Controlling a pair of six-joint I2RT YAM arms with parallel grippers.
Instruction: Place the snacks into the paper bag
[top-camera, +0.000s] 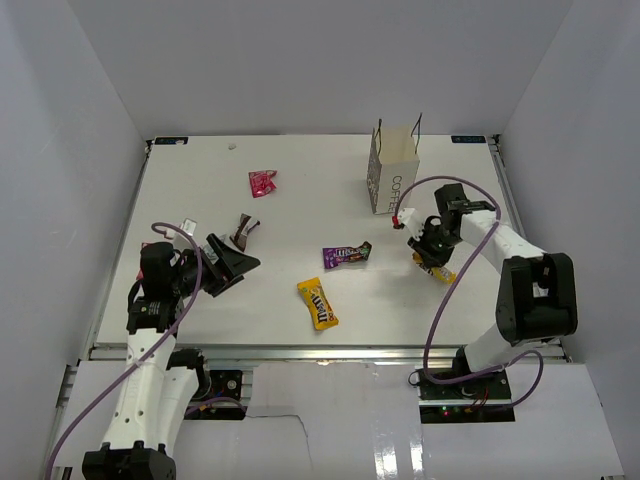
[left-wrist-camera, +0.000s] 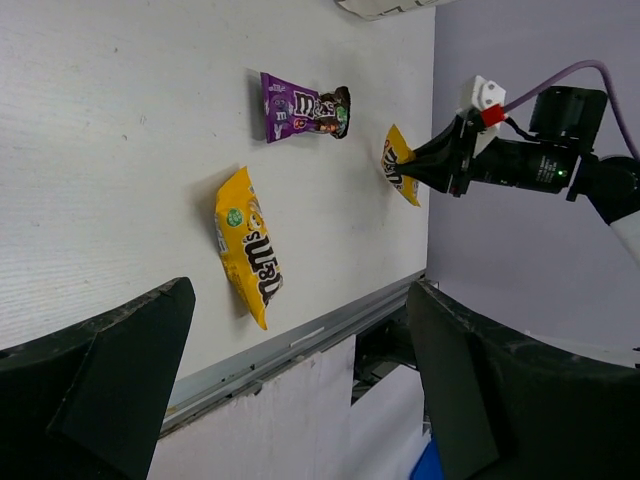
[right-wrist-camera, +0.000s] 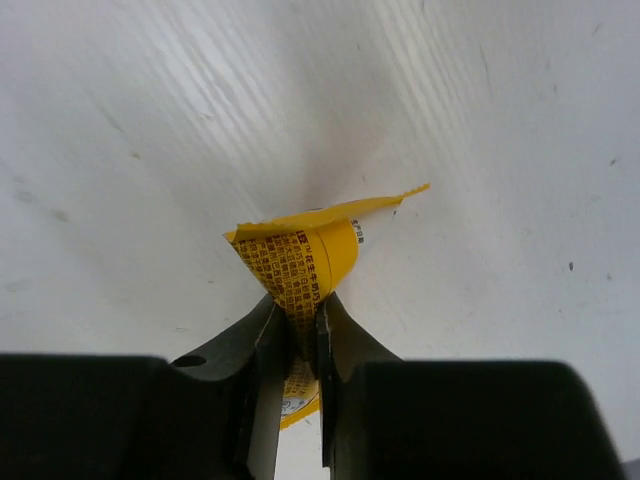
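Note:
The white paper bag (top-camera: 392, 170) marked "COFFEE" stands upright at the back right. My right gripper (top-camera: 428, 252) is shut on a yellow snack (top-camera: 434, 268) just in front of the bag; in the right wrist view the folded yellow wrapper (right-wrist-camera: 300, 255) is pinched between the fingers (right-wrist-camera: 262, 360), just above the table. Another yellow snack (top-camera: 317, 303) and a purple snack (top-camera: 346, 254) lie mid-table. A pink-red snack (top-camera: 263, 182) lies further back. My left gripper (top-camera: 225, 265) is open and empty at the left; its view shows the yellow snack (left-wrist-camera: 247, 245) and the purple snack (left-wrist-camera: 305, 108).
A small dark-and-white wrapper (top-camera: 244, 230) lies just behind my left gripper. A bit of red (top-camera: 149, 244) shows by the left arm. White walls close in the table (top-camera: 200, 190) on three sides; a metal rail (top-camera: 330, 350) runs along the front edge.

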